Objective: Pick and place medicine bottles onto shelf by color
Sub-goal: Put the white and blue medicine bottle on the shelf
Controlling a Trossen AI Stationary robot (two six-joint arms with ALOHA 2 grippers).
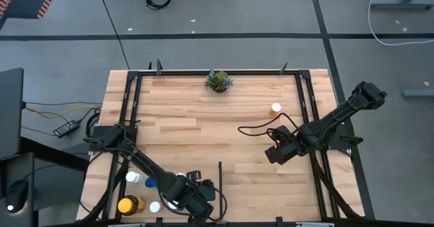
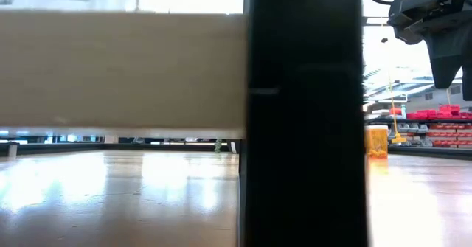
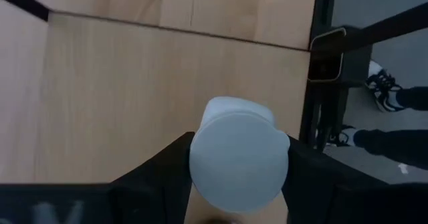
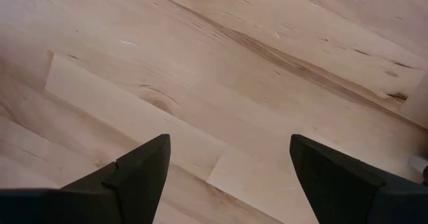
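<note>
My left gripper [image 1: 199, 202] is at the near edge of the shelf [image 1: 203, 129], just left of the short black divider bar [image 1: 220, 179], and is shut on a white bottle [image 3: 237, 160]. The wrist view shows the bottle cap-on. Left of it stand a white-capped bottle [image 1: 132, 177], a blue one [image 1: 150, 183], an amber one with a yellow lid [image 1: 127, 204] and another white one [image 1: 154, 207]. An orange bottle with a white cap [image 1: 275, 109] stands on the wood at the right. My right gripper [image 1: 273, 154] hovers open over bare wood near it. My left gripper pinches the white bottle between its two fingers [image 3: 167, 167], which sit on opposite sides of its upper part [image 3: 200, 164]. The fingers come steeply from above. The bottle stands upright in the hold. Whether its base touches the wood does not show.
A small green potted plant [image 1: 218, 80] stands at the far edge. Thin black rails [image 1: 129, 105] bound the wood on all sides. The wide middle of the plank lies bare. A person's shoes [image 3: 382, 90] show on the floor beyond the near rail.
</note>
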